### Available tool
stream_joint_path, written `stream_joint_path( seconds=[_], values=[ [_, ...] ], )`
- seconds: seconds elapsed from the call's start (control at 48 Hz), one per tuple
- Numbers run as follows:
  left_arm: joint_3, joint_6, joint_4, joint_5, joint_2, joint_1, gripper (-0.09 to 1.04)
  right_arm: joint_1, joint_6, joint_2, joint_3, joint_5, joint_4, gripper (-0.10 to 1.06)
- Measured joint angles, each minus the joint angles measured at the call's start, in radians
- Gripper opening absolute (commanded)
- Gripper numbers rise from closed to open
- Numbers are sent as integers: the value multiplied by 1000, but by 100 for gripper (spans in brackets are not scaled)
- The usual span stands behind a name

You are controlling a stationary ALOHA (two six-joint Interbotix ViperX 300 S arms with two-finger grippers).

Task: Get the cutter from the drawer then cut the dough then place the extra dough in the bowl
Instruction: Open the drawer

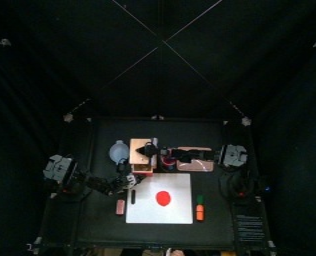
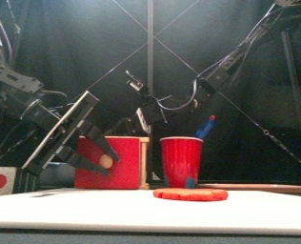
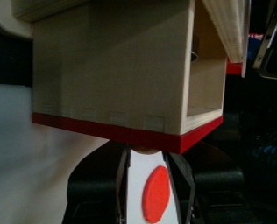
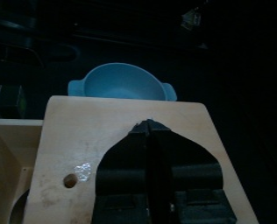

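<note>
Left gripper point(image 3: 151, 157), jaws closed, holds the knob of the red drawer front point(image 3: 117, 128). Right gripper point(image 4: 151, 131), jaws together, is over the wooden box point(image 4: 82, 131) on the worktop. Drawer step, I'd say: already pulled well open. Cutter partly seen in the drawer. The flat red dough point(image 1: 164, 200) lies on the white board point(image 1: 182, 184).

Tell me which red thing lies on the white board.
The flat dough disc; the red cup and red drawer front stand behind the board.

Table point(image 1: 101, 232) bearing board point(image 1: 147, 215), box point(image 1: 139, 150), bowl point(image 1: 117, 152), cup point(image 2: 181, 160)
</note>
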Motion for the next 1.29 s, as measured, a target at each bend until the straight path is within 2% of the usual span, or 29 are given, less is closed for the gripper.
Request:
stream_joint_path(
  seconds=[1.062, 1.292],
  values=[
    [-35, -2, -2, 21, 0, -43, 50, -9, 3, 25, -26, 17, 5, -2],
    [-35, 2, -2, 21, 2, -44, 58, -9, 3, 25, -26, 17, 5, -2]
  ],
)
